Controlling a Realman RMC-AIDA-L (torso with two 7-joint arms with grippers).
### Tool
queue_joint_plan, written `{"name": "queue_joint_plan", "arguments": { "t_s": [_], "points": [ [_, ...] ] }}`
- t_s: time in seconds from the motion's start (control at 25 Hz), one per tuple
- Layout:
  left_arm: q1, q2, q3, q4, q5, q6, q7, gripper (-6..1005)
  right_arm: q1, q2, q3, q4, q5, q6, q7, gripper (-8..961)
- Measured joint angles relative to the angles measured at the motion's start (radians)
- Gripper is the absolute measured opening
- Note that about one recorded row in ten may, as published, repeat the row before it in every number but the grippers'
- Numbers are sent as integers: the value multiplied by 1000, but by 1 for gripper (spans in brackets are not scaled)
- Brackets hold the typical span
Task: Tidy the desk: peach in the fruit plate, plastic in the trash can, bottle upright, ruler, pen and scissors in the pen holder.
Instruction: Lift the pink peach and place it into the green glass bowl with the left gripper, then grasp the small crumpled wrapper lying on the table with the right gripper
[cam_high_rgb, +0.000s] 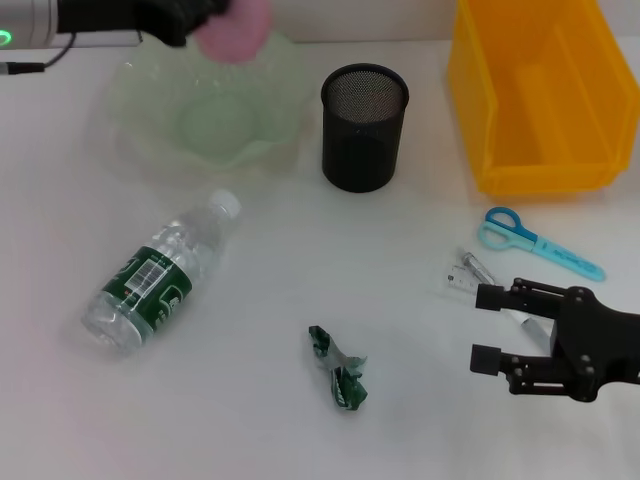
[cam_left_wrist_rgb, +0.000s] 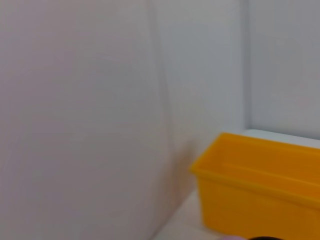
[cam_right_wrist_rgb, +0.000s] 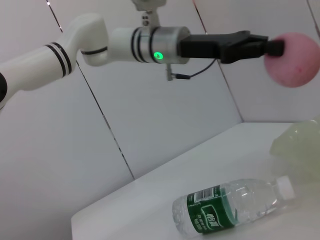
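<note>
Bottle flat, cap toward plate

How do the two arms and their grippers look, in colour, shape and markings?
The left arm is glossy white with rounded links and black rings at a joint. Its wrist is a silver cylinder with a green light and a thin black cable under it. The left gripper is black and long. The right gripper is matte black and angular, with two blocky square-tipped fingers.
</note>
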Motion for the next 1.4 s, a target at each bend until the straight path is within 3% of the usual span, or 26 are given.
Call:
{"name": "queue_joint_plan", "arguments": {
  "t_s": [0.16, 0.44, 0.52, 0.6, 0.64, 0.72, 0.76, 0.8, 0.92, 0.96, 1.0, 1.12, 1.16, 1.2, 1.24, 1.4],
  "points": [
    [-1, -1, 20, -50, 65, -162, -77, 118, 3, 0, -2, 7, 0, -1, 0, 816],
    [9, -3, 40, -63, 75, -196, -90, 153, 6, 2, -2, 16, 0, -1, 0, 815],
    [22, -2, 37, -57, 60, -184, -101, 229, 7, 2, -2, 17, 0, -1, 0, 814],
    [46, 3, 33, -49, 7, -128, -111, 305, 7, 2, 1, 17, 0, 0, 0, 814],
    [84, 18, 29, -42, -102, 0, -87, 343, 7, 1, 9, 17, 3, 0, 8, 814],
    [102, 25, 28, -41, -151, 70, -64, 502, 8, -1, 18, 14, 6, -4, 26, 813],
    [151, 42, 32, -40, -246, 256, 21, 582, 15, -9, 48, -2, 12, -14, 91, 813],
    [151, 42, 32, -40, -246, 256, 21, 628, 15, -9, 48, -2, 12, -14, 91, 813],
    [198, 49, 40, -37, -252, 458, 116, 764, 41, -27, 121, -70, 15, -41, 244, 812],
    [222, 50, 40, -36, -219, 531, 151, 810, 63, -40, 152, -147, 19, -73, 345, 812],
    [222, 50, 40, -36, -219, 531, 151, 812, 63, -40, 152, -147, 19, -73, 345, 812],
    [244, 50, 41, -36, -190, 561, 165, 820, 115, -58, 155, -322, 23, -155, 549, 812],
    [282, 50, 43, -36, -159, 589, 169, 822, 155, -67, 144, -438, 20, -201, 672, 811],
    [282, 50, 43, -36, -159, 589, 169, 824, 155, -67, 144, -438, 20, -201, 672, 811],
    [293, 50, 43, -37, -154, 593, 172, 827, 202, -80, 108, -561, -16, -229, 784, 811],
    [305, 52, 43, -43, -141, 595, 181, 834, 282, -96, 16, -698, -113, -267, 908, 810]
  ]
}}
